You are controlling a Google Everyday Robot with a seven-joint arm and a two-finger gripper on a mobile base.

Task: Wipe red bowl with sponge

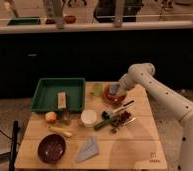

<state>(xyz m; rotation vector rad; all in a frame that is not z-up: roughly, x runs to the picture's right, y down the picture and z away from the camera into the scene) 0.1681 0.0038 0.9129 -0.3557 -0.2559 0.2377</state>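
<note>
The red bowl [111, 96] sits on the wooden table [140, 145] at the back right, just right of the green tray. My gripper [116, 88] reaches down from the right over the bowl. It is shut on the bluish-grey sponge [113, 90], which is pressed into the bowl's upper inside. The gripper and sponge hide part of the bowl's far rim.
A green tray [45, 97] holds a tan block [62, 99]. A maroon bowl [51, 148] and a pale-blue cloth [88, 148] lie at the front. A white cup [88, 118], an orange fruit [50, 117], a small green cup [97, 89] and utensils [117, 114] crowd the middle.
</note>
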